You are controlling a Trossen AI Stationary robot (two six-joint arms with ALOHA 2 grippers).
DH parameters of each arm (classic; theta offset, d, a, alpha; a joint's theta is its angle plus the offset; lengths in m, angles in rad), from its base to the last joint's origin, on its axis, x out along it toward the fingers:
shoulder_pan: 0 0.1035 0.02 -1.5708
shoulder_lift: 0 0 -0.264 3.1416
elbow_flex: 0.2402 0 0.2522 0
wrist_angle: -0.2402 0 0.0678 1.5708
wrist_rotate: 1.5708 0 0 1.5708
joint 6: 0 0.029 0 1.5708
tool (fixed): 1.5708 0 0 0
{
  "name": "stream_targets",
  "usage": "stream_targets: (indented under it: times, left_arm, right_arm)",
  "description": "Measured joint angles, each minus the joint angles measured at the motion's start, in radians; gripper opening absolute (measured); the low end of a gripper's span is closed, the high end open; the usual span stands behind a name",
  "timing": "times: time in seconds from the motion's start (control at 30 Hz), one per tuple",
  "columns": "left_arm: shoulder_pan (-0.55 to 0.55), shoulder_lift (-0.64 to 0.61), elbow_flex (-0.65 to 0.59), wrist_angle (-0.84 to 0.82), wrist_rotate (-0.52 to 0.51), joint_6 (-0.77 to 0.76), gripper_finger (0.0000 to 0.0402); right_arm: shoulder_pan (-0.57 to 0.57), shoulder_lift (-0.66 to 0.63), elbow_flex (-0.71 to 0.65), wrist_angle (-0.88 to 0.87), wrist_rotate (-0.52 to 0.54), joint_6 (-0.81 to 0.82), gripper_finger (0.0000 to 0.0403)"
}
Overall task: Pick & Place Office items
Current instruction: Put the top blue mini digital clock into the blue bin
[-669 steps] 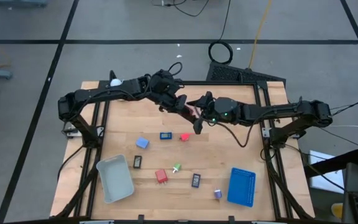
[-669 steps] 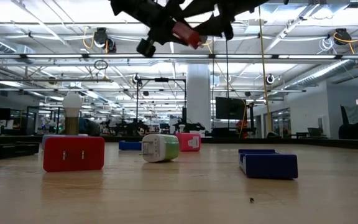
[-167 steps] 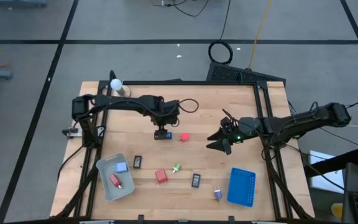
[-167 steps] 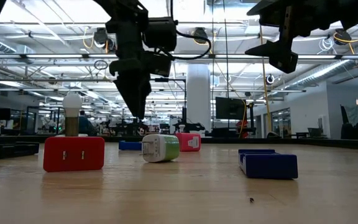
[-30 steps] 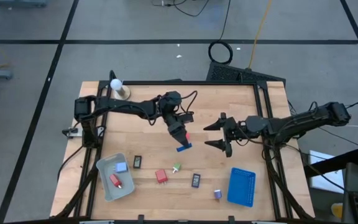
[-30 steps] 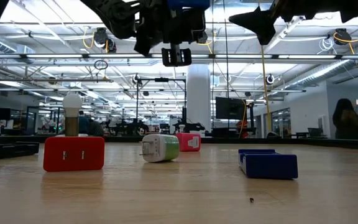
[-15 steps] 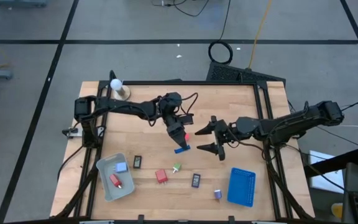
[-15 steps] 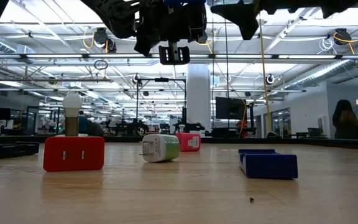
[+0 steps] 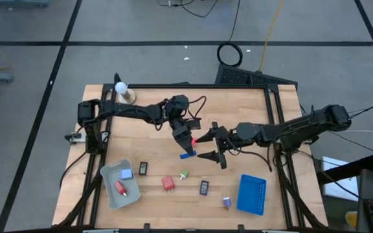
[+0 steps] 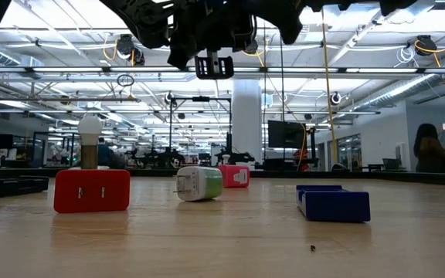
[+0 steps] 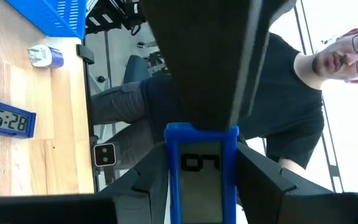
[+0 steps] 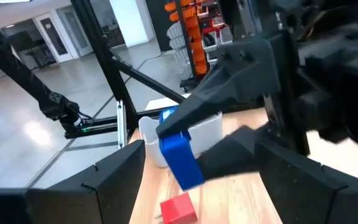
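Near the centre of the high view, the left gripper point(image 9: 185, 147) is pinched on a blue digital clock point(image 9: 187, 155), holding it raised above the wooden table point(image 9: 251, 116). The left wrist view shows the clock point(image 11: 202, 180) squeezed between the two dark fingers point(image 11: 148, 177), its grey display facing the camera. Just to the right of it in the high view, the right gripper point(image 9: 209, 147) has its jaws spread wide, one above and one below, pointing at the clock without touching it. In the right wrist view the blue clock point(image 12: 181, 157) hangs at centre frame, between that arm's own open fingers point(image 12: 114, 171).

At the lower left of the high view, a grey tray point(image 9: 119, 184) contains a red block point(image 9: 120, 188) and a light-blue block point(image 9: 127, 174). Along the lower middle of the table lie a black rectangle point(image 9: 143, 168), a red charger block point(image 9: 168, 184), a green-white plug point(image 9: 184, 174), a second black rectangle point(image 9: 203, 188) and a purple bit point(image 9: 226, 202). A blue tray point(image 9: 252, 194) sits at lower right. A white ball on a wooden base point(image 9: 121, 88) stands at the table's upper left corner.

In the left wrist view, a person in a dark shirt point(image 11: 291, 106) is in the room behind the table.
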Motion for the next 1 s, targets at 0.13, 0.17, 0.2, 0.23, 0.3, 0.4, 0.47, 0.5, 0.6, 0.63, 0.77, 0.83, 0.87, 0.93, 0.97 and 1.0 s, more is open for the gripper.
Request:
stream_targets:
  times: [0.13,0.17,0.2,0.23,0.3,0.4,0.47,0.5,0.6,0.63,0.77,0.83,0.87,0.93,0.97,1.0]
  left_arm:
    - [0.013,0.0,0.0,0.004,0.003,0.002,0.0146]
    - [0.017,0.0,0.0,0.007,0.003,-0.001,0.0146]
    - [0.021,0.0,0.0,0.017,0.005,-0.008,0.0146]
    - [0.024,0.0,0.0,0.025,0.005,-0.014,0.0146]
    - [0.029,0.0,0.0,0.028,0.007,-0.017,0.0146]
    - [0.033,0.0,0.0,0.031,0.014,-0.027,0.0146]
    - [0.034,0.0,0.0,0.055,0.019,-0.047,0.0146]
    - [0.034,0.0,0.0,0.073,0.022,-0.058,0.0146]
    - [0.031,0.0,0.0,0.116,0.024,-0.084,0.0146]
    - [0.031,0.0,0.0,0.128,0.024,-0.095,0.0146]
    - [0.031,0.0,0.0,0.143,0.024,-0.12,0.0146]
    - [0.028,0.0,0.0,0.143,0.024,-0.12,0.0146]
    - [0.026,0.0,0.0,0.144,0.023,-0.12,0.0146]
    - [0.02,0.0,0.0,0.143,0.022,-0.12,0.0146]
    - [0.017,0.0,0.0,0.141,0.021,-0.12,0.0146]
    - [0.016,0.0,0.0,0.141,0.02,-0.12,0.0146]
  right_arm:
    - [0.014,0.027,0.035,0.002,0.0,-0.012,0.0293]
    - [0.016,0.033,0.041,0.002,-0.001,-0.017,0.0293]
    - [0.02,0.039,0.045,-0.001,-0.001,-0.019,0.0293]
    - [0.024,0.044,0.047,-0.001,0.0,-0.022,0.0293]
    - [0.027,0.056,0.054,-0.002,0.001,-0.024,0.0293]
    - [0.028,0.07,0.064,-0.001,0.002,-0.021,0.0293]
    - [0.028,0.071,0.064,-0.001,0.003,-0.024,0.0293]
    - [0.027,0.071,0.064,0.002,0.008,-0.024,0.0293]
    - [0.027,0.07,0.065,0.001,0.041,-0.038,0.0292]
    - [0.027,0.07,0.065,-0.001,0.056,-0.046,0.0293]
    - [0.027,0.07,0.065,0.0,0.082,-0.058,0.0292]
    - [0.027,0.071,0.065,-0.001,0.095,-0.059,0.0289]
    - [0.027,0.072,0.065,-0.001,0.106,-0.06,0.0286]
    - [0.027,0.081,0.065,0.001,0.112,-0.061,0.0278]
    - [0.027,0.082,0.065,0.0,0.109,-0.062,0.0272]
    - [0.027,0.082,0.065,0.0,0.109,-0.062,0.0266]
